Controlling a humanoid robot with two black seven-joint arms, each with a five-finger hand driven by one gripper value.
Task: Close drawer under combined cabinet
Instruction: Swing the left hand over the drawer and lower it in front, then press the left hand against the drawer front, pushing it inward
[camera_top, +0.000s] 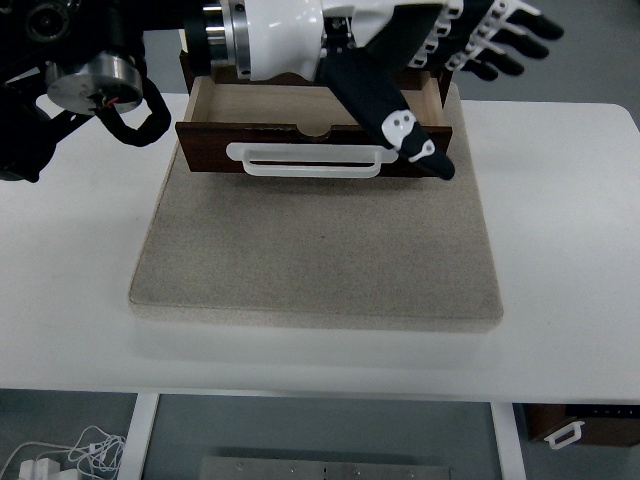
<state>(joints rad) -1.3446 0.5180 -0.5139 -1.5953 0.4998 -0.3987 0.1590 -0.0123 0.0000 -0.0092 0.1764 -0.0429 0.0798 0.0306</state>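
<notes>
Gaping half-open drawer (320, 105), seemingly empty, under spread fingers (500, 40) of one hand (400, 110).

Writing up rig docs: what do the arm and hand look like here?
Left hand: black segmented fingers, black thumb with white markings. Forearm: glossy white shell, silver metal collar. Further back, a silver disc joint with a looped black cable.

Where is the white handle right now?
In the top view, the white handle sits on the dark front of the open drawer, above the middle of the beige mat, just left of the robot hand's black thumb.
</notes>
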